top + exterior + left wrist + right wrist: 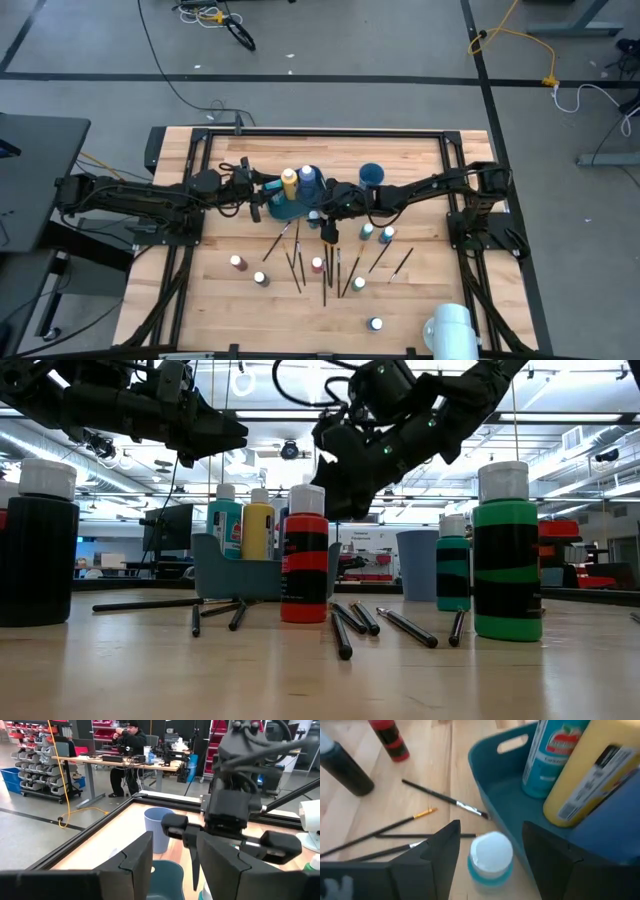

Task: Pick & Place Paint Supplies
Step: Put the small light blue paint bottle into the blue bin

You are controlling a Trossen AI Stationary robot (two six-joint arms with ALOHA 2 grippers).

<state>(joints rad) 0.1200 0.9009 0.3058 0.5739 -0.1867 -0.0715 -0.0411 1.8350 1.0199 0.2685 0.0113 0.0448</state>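
The teal bin (284, 208) stands mid-table with a yellow bottle (289, 181) and a blue bottle (307, 178) upright inside. My right gripper (491, 826) hangs open, tilted down, just at the bin's near side. A white-capped teal paint bottle (490, 857) stands upright on the table below the gap, and the fingers do not touch it. My left gripper (175, 839) is open and empty, held level above the bin's left end (253, 192). Other paint bottles (317, 265) and dark-handled brushes (297, 266) lie scattered on the near half of the table.
The blue cup (371, 176) stands right of the bin, toward the far side. Bottles (387, 235) and brushes (352, 272) crowd the table near of the bin. A white object (450, 328) sits at the near right corner. A person sits at a desk beyond the table (128, 742).
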